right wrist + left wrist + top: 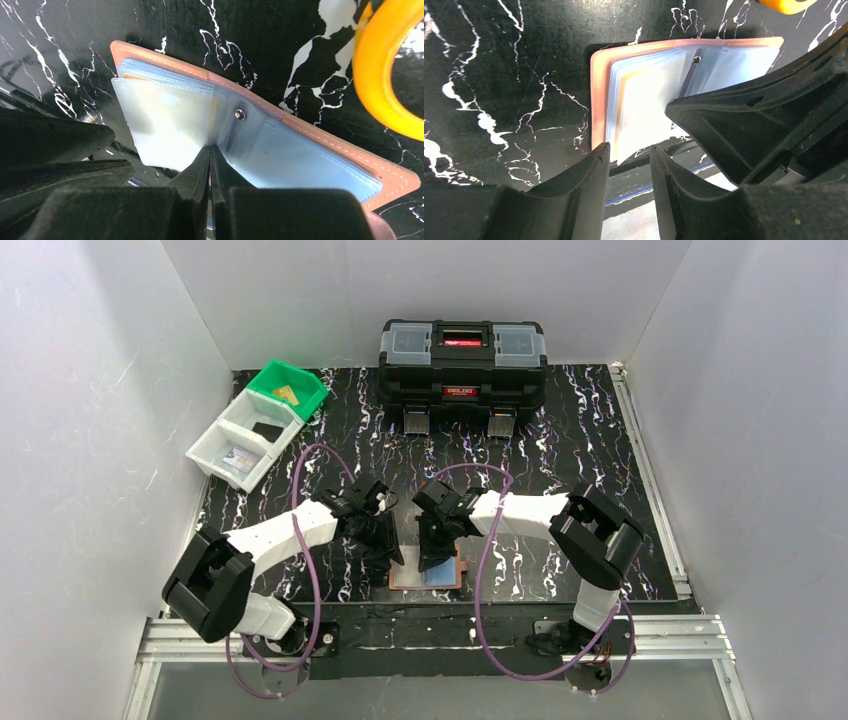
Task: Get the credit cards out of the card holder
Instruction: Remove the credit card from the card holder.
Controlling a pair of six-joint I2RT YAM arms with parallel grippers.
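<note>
The tan card holder lies open near the table's front edge, its pale blue clear sleeves fanned out. A gold-tan card edge shows inside the sleeve stack. My right gripper is shut, pinching the lower edge of one sleeve beside the spine snap, and that page stands lifted. My left gripper hovers open at the holder's left part, the lifted sleeve's corner just in front of its fingertips. Three cards lie in the bins: gold, black, whitish.
A yellow open ring sits just beyond the holder. A black toolbox stands at the back centre. A green bin and white bins stand at the back left. The table's front rail runs right beside the holder.
</note>
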